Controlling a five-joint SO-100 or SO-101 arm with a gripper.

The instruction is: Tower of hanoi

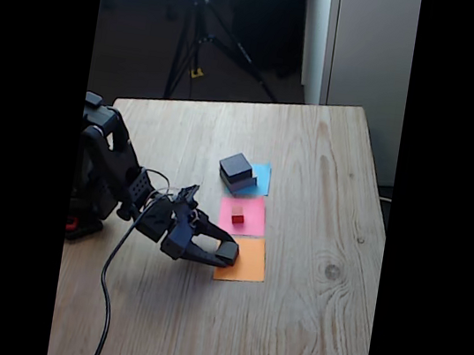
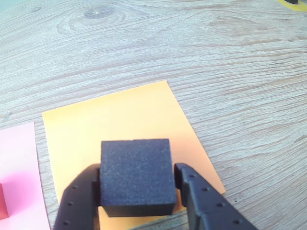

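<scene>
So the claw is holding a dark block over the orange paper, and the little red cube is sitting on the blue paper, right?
Not quite. The red cube sits on the pink paper, as the fixed view shows; the blue paper carries the stacked dark blocks. The rest holds: the gripper has a dark block over the orange paper.

Bare table (image 1: pixel 303 330) lies open right of the orange square (image 1: pixel 246 268); the red cube (image 1: pixel 238 218) and stacked blocks (image 1: pixel 238 173) crowd its far side.

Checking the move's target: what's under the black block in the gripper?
The orange paper square lies beneath the black block; whether they touch is hidden by the block itself.
</scene>
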